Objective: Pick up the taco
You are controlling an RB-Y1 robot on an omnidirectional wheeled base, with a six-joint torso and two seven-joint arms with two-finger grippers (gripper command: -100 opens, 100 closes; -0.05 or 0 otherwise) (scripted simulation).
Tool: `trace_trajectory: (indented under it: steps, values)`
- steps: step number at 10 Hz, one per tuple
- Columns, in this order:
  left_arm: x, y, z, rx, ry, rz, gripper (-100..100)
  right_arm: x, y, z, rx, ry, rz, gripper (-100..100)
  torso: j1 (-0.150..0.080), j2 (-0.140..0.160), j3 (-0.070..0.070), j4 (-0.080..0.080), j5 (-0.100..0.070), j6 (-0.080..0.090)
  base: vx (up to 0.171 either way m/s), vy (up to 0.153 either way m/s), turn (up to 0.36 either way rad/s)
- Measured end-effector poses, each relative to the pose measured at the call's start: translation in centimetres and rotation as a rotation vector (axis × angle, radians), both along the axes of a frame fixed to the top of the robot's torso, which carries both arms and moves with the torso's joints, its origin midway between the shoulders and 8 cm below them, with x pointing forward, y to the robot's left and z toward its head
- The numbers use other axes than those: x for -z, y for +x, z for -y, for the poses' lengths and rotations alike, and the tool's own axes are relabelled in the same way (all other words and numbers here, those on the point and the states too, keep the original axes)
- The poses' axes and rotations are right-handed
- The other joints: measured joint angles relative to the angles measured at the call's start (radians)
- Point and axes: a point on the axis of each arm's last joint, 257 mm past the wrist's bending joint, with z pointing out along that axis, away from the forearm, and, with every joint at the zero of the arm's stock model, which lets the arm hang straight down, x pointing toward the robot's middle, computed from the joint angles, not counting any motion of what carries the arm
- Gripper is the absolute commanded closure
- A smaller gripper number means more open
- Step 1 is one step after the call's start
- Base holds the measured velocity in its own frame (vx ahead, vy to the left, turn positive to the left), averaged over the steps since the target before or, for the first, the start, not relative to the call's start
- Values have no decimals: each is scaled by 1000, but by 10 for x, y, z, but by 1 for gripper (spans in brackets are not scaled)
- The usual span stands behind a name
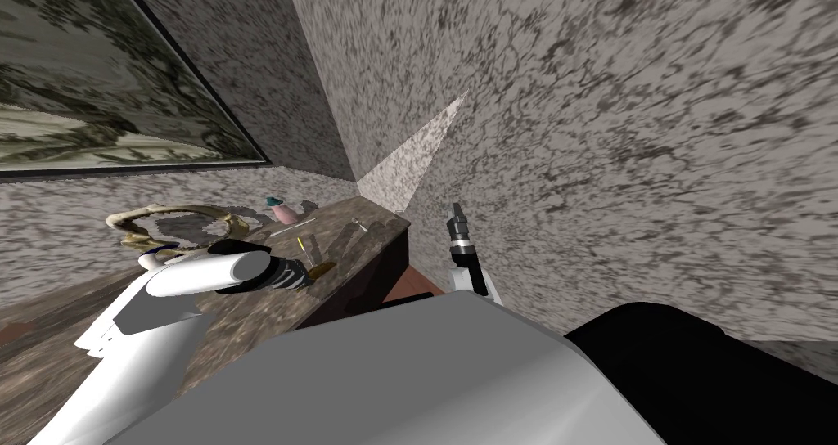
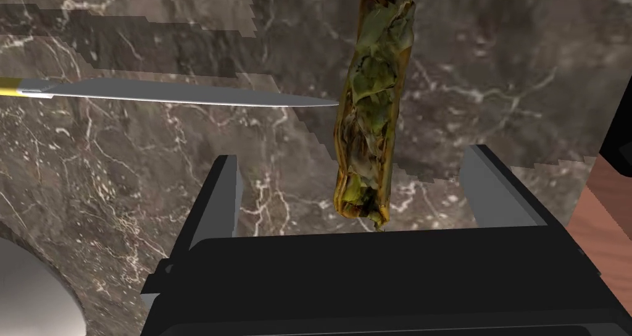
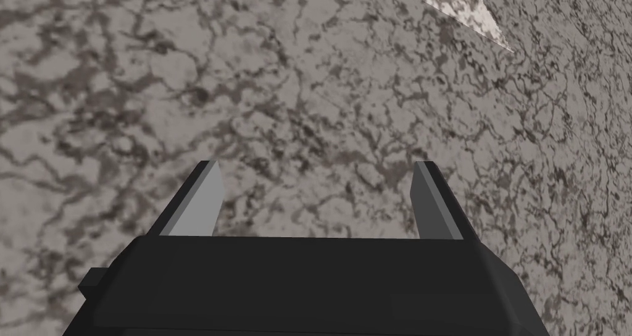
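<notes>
The table (image 1: 368, 240) is viewed at a shallow slant by the rolled head camera. It's seen way closer from over the left hand (image 2: 352, 154), with the taco (image 2: 373, 104) and knife (image 2: 179, 93) shared. The right wrist view is aimed at a wall (image 3: 308, 73).

**Taco on the dark counter, untouched**

In the head view you'll find the taco (image 1: 322, 268) just left of centre and a little below the middle of the frame. It shows as a small amber sliver near the front edge of the dark veined counter (image 1: 360, 248).

In the left wrist view the taco (image 2: 370, 104) is long and narrow. Its yellow-brown shell is folded around crumpled green filling and is darker at the near end. It lies on the counter with that near end between the spread fingers of the left gripper (image 2: 352, 156), touching neither. The knife (image 2: 173, 93) points its tip at the taco's side, just beside it.
</notes>
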Motion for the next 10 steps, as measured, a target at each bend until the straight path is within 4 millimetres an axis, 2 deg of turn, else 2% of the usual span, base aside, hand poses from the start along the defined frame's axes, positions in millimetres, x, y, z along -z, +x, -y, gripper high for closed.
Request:
trace_trajectory:
  steps: [4,5,6,9,10]
  values:
    - [0,0,2,18,4,-3,100,0,0,0,0,0,0,0,2,0,0,1,2,-6,-1,0,-14]
    - [1,-1,2,16,3,-6,0,0,0,0,0,0,0,0,2,1,1,2,1,-5,0,0,0]
    - [1,-1,2,14,3,-7,100,0,0,0,0,0,0,0,2,1,1,2,1,-4,1,5,36]
    - [-12,-4,6,1,0,2,100,0,0,0,0,0,0,0,1,2,2,2,1,-4,0,6,17]
    - [-13,-5,6,-2,-1,1,0,0,0,0,0,0,0,0,1,1,1,1,1,-3,0,0,0]
